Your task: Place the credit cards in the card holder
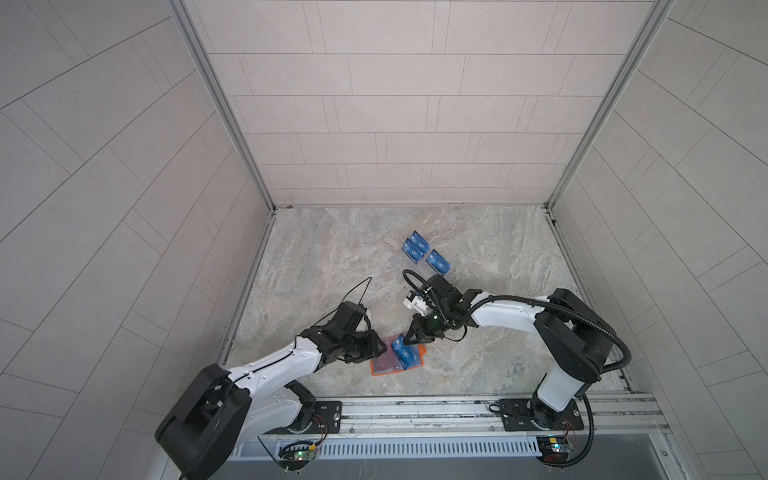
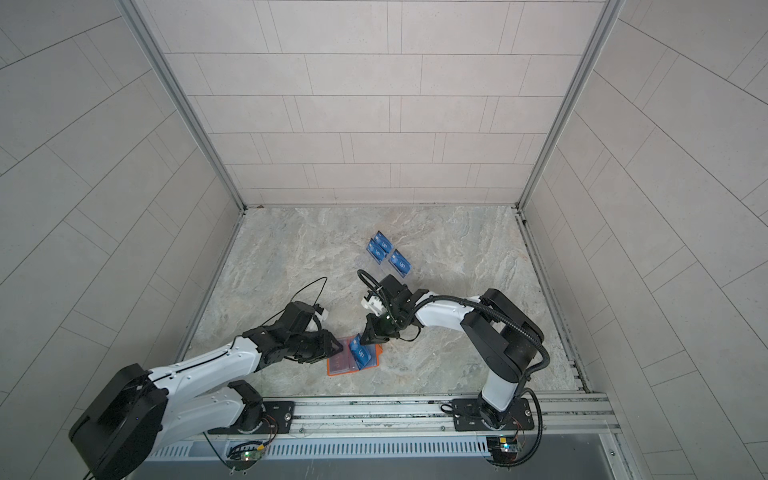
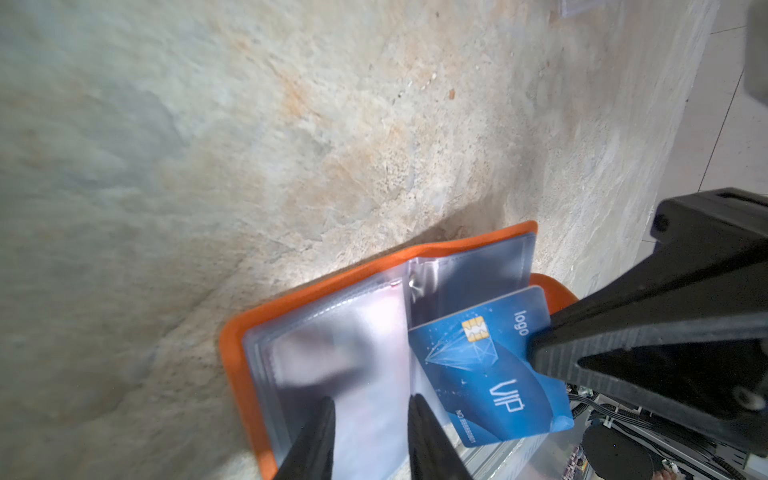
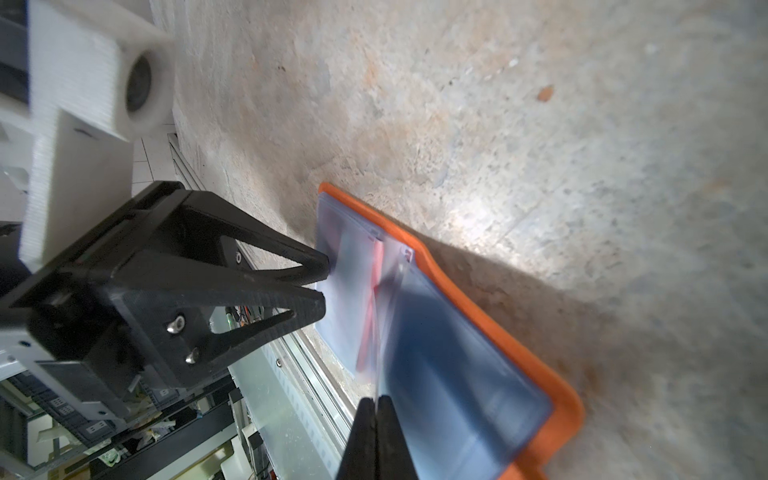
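The left arm and right arm are bent inward over the open card holder, laid near the front edge of the table. A blue credit card is pinched by the closed right gripper; the left gripper is parted over the sleeves.

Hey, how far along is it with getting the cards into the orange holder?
Done: the card holder lies open, and a red card seems already sleeved. In hand: the right gripper pinches a blue card angled at the right-hand page, not clearly in a sleeve, while the left gripper has its fingers spread on the other page. Left: seating that card, plus the other blue cards at the back of the table.
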